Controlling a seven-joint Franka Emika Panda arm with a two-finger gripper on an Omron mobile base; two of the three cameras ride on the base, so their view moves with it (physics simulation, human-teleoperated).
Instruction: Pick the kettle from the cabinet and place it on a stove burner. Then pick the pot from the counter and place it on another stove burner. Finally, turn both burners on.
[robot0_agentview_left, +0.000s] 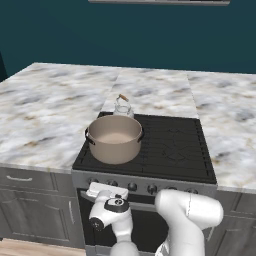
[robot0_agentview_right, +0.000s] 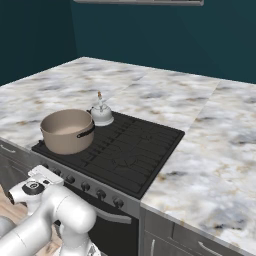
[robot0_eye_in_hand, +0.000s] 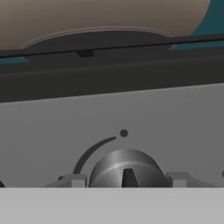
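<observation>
- Left base view: the pot (robot0_agentview_left: 115, 138) sits on the front-left stove burner (robot0_agentview_left: 107, 150), left of frame centre; the kettle (robot0_agentview_left: 122, 107) stands directly behind it on the rear-left burner, its lower body hidden by the pot's rim.
- The remaining grates (robot0_agentview_left: 175, 145) on the right of the cooktop are bare. The counter (robot0_agentview_left: 45, 110) surrounds the stove on three sides, with a dark teal wall (robot0_agentview_left: 150, 35) across the top of the frame.
- Along the bottom, the row of knobs (robot0_agentview_left: 150, 189) on the grey stove front is partly covered by the white arm; the gripper (robot0_agentview_left: 102, 190) presses in at the second knob from the left.
- Right base view: pot (robot0_agentview_right: 67, 131) and kettle (robot0_agentview_right: 101, 114) appear at centre left, just beside each other; the gripper (robot0_agentview_right: 44, 175) is at lower left against the stove front.
- Hand view: one knob (robot0_eye_in_hand: 127, 170) lies bottom centre, flanked by the two fingertips (robot0_eye_in_hand: 74, 180), which stand partly apart on either side of it; contact with the knob cannot be told. An arc marking and dot (robot0_eye_in_hand: 124, 133) lie above it, the pot (robot0_eye_in_hand: 100, 17) looming across the top.
</observation>
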